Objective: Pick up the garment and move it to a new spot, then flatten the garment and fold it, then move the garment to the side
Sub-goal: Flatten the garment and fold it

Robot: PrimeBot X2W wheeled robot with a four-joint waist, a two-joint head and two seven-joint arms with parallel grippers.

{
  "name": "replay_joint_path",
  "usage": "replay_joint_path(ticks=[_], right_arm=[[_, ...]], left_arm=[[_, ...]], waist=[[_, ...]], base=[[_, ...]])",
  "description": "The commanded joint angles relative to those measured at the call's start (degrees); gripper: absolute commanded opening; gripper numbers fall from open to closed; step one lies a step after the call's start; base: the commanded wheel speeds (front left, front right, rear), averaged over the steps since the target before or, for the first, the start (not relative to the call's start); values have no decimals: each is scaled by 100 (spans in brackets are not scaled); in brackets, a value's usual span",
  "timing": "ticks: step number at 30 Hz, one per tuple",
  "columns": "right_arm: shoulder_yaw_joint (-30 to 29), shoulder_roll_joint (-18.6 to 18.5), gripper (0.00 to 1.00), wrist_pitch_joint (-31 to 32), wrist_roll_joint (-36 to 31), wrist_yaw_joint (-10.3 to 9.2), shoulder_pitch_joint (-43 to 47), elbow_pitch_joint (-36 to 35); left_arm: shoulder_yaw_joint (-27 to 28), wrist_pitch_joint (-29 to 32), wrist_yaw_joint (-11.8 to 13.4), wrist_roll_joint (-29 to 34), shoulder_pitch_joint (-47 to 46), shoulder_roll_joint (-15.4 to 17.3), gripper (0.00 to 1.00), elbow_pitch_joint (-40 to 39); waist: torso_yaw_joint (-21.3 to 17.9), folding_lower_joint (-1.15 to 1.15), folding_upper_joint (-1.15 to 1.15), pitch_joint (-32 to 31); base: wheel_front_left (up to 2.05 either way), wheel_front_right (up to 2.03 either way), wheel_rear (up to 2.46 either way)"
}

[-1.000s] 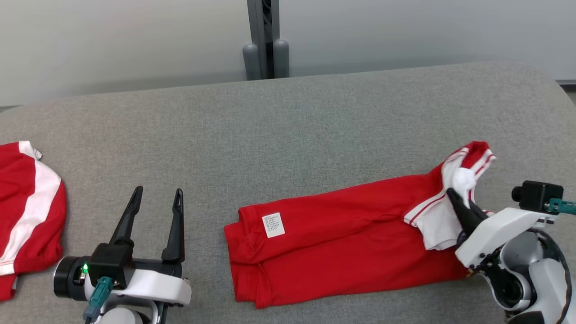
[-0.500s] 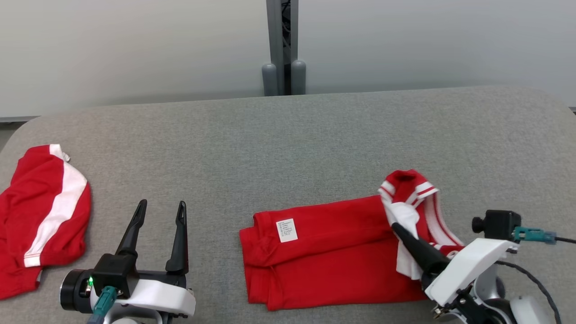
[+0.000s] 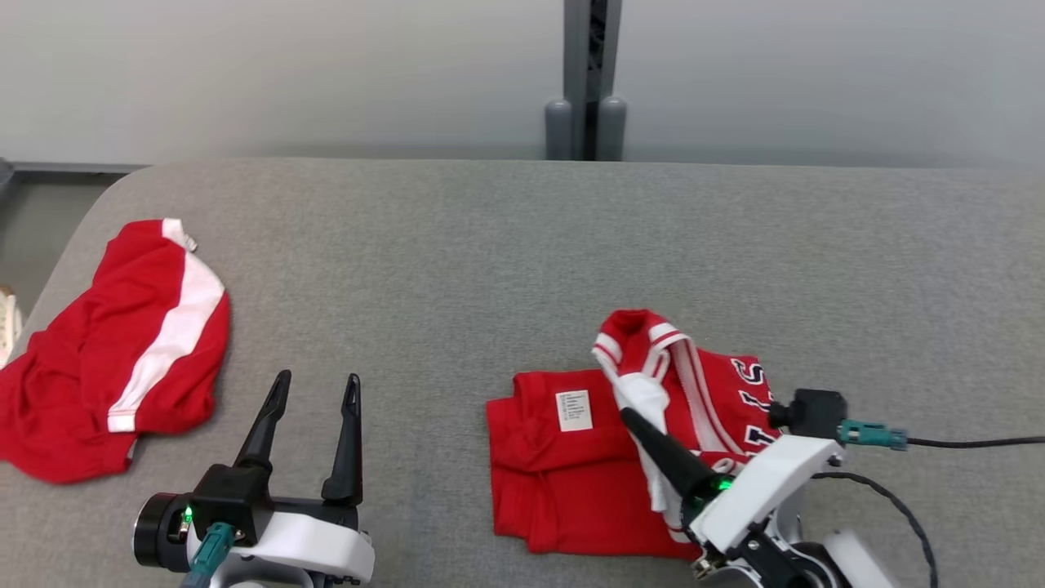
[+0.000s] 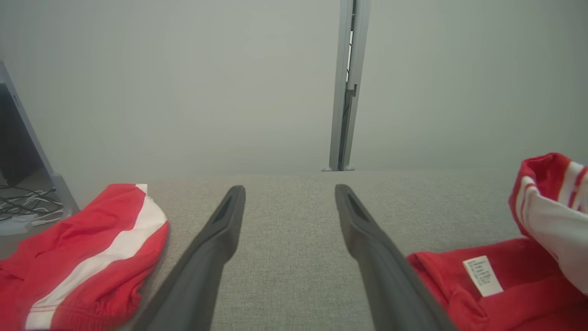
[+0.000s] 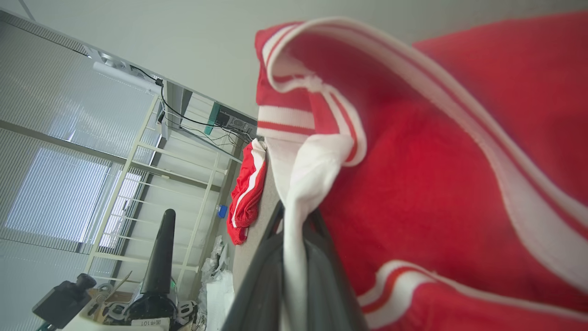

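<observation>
A red garment with white striped trim and a white label lies on the grey table, right of centre. My right gripper is shut on its white and red striped end, holding that end up and over the garment's body; lettering shows on the turned-over part. In the right wrist view the white cloth runs down between the fingers and the garment spreads behind. My left gripper stands open and empty at the lower left, apart from the garment.
A second red garment with a white stripe lies crumpled near the table's left edge. A grey post stands behind the table against a pale wall. A black cable trails right from my right wrist.
The camera has turned, shifting the whole picture. My right gripper has carried the striped end leftward over the garment's body, so the garment now lies shorter. The left gripper has stayed open.
</observation>
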Motion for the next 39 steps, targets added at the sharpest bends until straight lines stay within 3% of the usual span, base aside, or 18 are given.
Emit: replay_joint_path(ticks=[1, 20, 21, 22, 23, 24, 39], right_arm=[[95, -29, 0, -69, 110, 13, -91, 67], [1573, -34, 0, -1149, 1459, 13, -1474, 1966], [1629, -36, 5, -1188, 1499, 13, -1550, 2109], [1691, -41, 29, -1227, 1545, 13, -1616, 2260], [1771, -41, 95, -1241, 1581, 13, -1680, 2382], [1875, -40, 100, -1220, 1643, 14, -1732, 2481], [3200, -31, 100, -1128, 1953, 14, -2481, 2705]], left_arm=[[-7, -18, 23, -43, -59, 18, 100, 10], [-369, -18, 162, -305, -222, 16, 100, 78], [-403, -18, 145, -309, -236, 16, 100, 94], [-424, -18, 141, -310, -255, 21, 100, 97], [-447, -18, 143, -313, -266, 20, 100, 101], [-460, -18, 148, -322, -274, 18, 100, 107], [-298, -18, 182, -256, -186, 20, 100, 156]], waist=[[119, 0, 0, 61], [1010, 0, 0, 436], [1034, 0, 0, 451], [1051, 0, 0, 458], [1063, 0, 0, 465], [1070, 0, 0, 470], [774, 0, 0, 127]], base=[[0, 0, 0], [0, 0, 0], [0, 0, 0], [0, 0, 0], [0, 0, 0], [0, 0, 0], [0, 0, 0]])
